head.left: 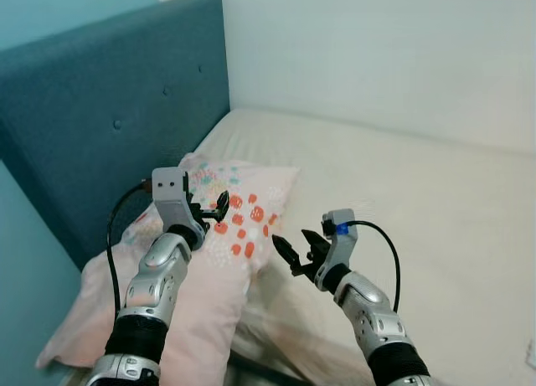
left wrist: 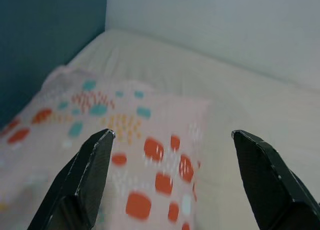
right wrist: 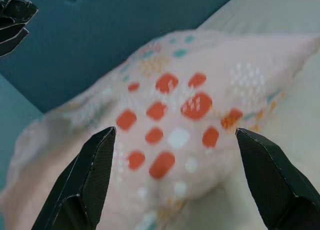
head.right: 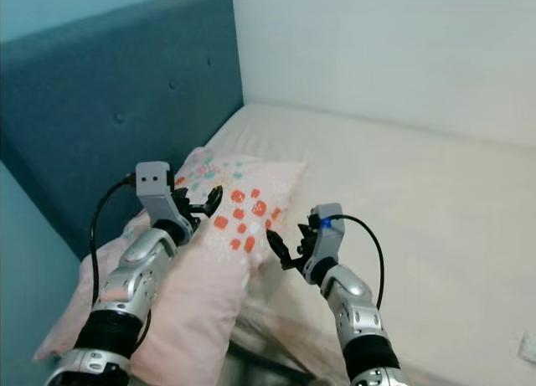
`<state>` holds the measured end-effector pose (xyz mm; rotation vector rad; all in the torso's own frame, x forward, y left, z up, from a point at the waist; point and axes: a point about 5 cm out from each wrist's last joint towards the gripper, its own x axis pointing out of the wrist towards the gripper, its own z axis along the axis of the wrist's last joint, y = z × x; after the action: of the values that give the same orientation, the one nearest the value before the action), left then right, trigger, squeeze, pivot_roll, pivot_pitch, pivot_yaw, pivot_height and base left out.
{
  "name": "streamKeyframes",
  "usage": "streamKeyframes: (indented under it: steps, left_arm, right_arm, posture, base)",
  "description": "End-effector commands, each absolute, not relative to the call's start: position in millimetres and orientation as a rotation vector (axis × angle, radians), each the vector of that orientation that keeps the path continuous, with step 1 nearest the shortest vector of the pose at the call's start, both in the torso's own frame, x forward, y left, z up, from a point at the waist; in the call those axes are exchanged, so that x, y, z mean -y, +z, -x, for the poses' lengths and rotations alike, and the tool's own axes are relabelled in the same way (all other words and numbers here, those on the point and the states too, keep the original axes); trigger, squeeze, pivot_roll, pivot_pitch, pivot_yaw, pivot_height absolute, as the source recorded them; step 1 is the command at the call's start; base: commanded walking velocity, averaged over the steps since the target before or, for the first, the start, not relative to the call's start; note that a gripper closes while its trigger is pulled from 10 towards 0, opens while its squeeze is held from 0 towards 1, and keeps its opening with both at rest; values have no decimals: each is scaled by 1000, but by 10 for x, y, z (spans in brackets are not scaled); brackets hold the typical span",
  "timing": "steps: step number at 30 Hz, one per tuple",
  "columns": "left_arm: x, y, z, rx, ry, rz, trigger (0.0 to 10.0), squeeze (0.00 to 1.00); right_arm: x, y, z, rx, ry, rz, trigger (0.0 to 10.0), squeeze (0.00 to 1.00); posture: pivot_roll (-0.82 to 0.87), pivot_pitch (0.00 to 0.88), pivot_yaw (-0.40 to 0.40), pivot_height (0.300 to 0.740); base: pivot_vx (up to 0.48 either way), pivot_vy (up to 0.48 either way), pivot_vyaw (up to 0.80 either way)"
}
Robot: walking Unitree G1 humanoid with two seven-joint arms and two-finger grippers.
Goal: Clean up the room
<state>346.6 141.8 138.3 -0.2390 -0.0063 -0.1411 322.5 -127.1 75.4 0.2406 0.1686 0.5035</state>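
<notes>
My left gripper [head.left: 219,205] hangs over the pink pillow [head.left: 239,227], its 2 black fingers [left wrist: 85,175] spread wide apart with nothing between them. In my left wrist view the gap between them frames the pillow's patch of orange, teal and yellow marks, and I cannot tell whether the tips touch the fabric. My right gripper [head.left: 293,250] is just off the pillow's near right edge, over the cream sheet, pointing toward my left; its fingers [right wrist: 87,177] are also released and wide, holding nothing, and my right wrist view looks between them straight at the orange squares on the pillowcase. The pillow lies at the head end of the bed [head.left: 419,202], its long left side up against the teal padded headboard [head.left: 109,110], which has small button tufts. The patterned corner points toward the far wall, and the plain pink end reaches back under my left arm. The cream sheet beside the pillow is bunched into soft folds near my right forearm. A pale wall [head.left: 377,51] runs behind the bed.
</notes>
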Motion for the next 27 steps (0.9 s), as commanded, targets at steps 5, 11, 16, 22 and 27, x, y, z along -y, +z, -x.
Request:
streamKeyframes:
  steps: [5,11,16,22,27]
  left_arm:
    - [-1418,1359,-3470,-5,-132,230,10000,0]
    - [-1416,1295,-3443,-1,-139,189,10000,0]
    - [-1474,1124,-3393,-41,-125,156,10000,0]
    - [-1707,712,-3230,-173,-22,164,10000,0]
    - [-1883,441,-3076,-262,44,129,10000,0]
  right_arm:
    - [1267,776,-3229,-152,504,-252,10000,0]
    - [1276,772,-3225,-153,504,-249,10000,0]
    - [1289,710,-3202,-175,500,-243,10000,0]
    - [1429,428,-3080,-291,466,-190,10000,0]
    - [1566,212,-2960,-391,427,-158,10000,0]
  posture:
    - [-26,0,-17,696]
    - [-27,0,-19,721]
    - [-27,0,-18,740]
    - [-21,0,-21,740]
    - [-19,0,-25,740]
  base:
    - [0,0,0]
    - [0,0,0]
    - [0,0,0]
    - [0,0,0]
    - [0,0,0]
